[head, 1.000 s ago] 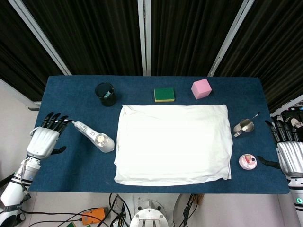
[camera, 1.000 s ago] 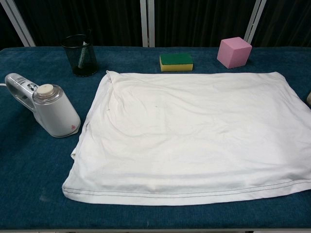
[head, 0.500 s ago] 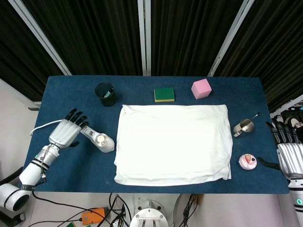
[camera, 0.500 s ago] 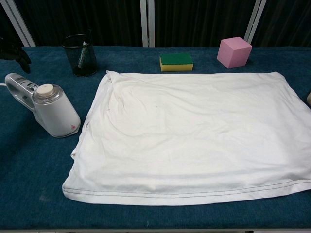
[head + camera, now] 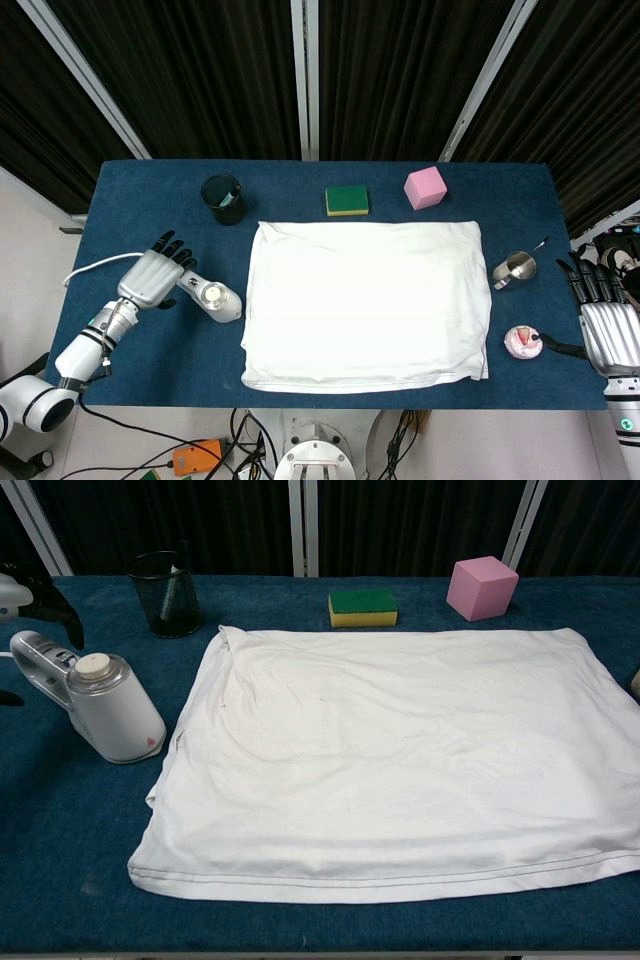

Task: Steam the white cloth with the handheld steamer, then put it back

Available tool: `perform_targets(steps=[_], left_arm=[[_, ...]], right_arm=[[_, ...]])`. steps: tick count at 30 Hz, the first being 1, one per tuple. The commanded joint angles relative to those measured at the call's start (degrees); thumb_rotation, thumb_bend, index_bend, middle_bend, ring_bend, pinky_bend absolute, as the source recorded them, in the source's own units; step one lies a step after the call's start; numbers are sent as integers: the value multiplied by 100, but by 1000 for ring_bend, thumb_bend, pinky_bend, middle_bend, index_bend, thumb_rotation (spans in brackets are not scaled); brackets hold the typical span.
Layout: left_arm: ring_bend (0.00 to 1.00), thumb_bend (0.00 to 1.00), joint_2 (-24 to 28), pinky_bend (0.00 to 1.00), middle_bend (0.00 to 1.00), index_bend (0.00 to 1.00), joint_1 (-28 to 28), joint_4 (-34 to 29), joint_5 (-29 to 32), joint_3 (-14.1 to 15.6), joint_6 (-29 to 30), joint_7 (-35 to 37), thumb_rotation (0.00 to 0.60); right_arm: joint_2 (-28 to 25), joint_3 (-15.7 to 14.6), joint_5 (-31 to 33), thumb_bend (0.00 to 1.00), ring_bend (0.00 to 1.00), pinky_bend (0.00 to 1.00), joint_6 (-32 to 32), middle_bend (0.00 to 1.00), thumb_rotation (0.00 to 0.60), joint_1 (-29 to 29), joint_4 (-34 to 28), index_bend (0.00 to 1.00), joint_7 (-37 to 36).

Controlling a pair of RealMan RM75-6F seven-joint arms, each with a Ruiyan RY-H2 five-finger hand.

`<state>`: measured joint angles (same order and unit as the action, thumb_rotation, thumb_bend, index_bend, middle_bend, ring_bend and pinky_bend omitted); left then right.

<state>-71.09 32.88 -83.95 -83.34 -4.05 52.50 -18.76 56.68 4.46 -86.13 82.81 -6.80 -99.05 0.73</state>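
Left hand: over the steamer's handle end, fingers spread and apart, dark fingertips pointing away toward the table's back; contact with the handle not clear from either view; nothing gripped.
Handheld steamer: lying on the blue table, just beside the cloth's left edge, round cap facing up, handle running back-left under the left hand; white cable trailing off the left side.
Black mesh cup: upright, behind the steamer, near the cloth's back-left corner.
White cloth: spread flat across the table's middle, lightly wrinkled, left edge folded over a little.
Green-and-yellow sponge: behind the cloth, close to its back edge.
Pink cube: right of the sponge, behind the cloth.
Metal cup: just beside the cloth's right edge.
Small pink round item: near the cloth's front-right corner.
Right hand: at the table's right edge, fingers extended and apart, empty, well apart from the cloth.
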Motion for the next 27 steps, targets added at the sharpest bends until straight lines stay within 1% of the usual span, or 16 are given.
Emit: perform_targets(steps=[1,3,7,14,16,23,27], left_arm=[[181,81,-51,0,296,309,73,22,70,25,-90,-111,600],[195,80,-73,0,307,317,102,23,128,37,-131,-187,600],[224,81,-136,0,338,380,151,38,244,65,-188,-290,600],[233,80,-240,0,350,385,267,109,355,105,-281,-473,600],[262,81,-261,0,387,421,303,117,398,110,-309,-536,600],[301,80,-320,0,439,512,377,167,525,140,-361,-616,600],[303,81,-368,0,443,513,399,214,555,166,-364,-586,600]], right_arm=[[16,-4,13,24,0,103,-17,34,600,-5,19,0,-13],[27,-5,21,25,0,103,-29,34,600,-8,34,0,-26],[58,-12,36,24,0,103,-74,34,600,-24,75,0,-49],[101,-26,59,25,0,103,-140,34,600,-47,116,0,-66],[109,-31,78,25,0,103,-163,34,600,-51,128,0,-71],[139,-41,129,25,0,97,-253,34,600,-78,170,0,-95],[152,-39,161,25,0,80,-305,34,600,-100,185,0,-100]])
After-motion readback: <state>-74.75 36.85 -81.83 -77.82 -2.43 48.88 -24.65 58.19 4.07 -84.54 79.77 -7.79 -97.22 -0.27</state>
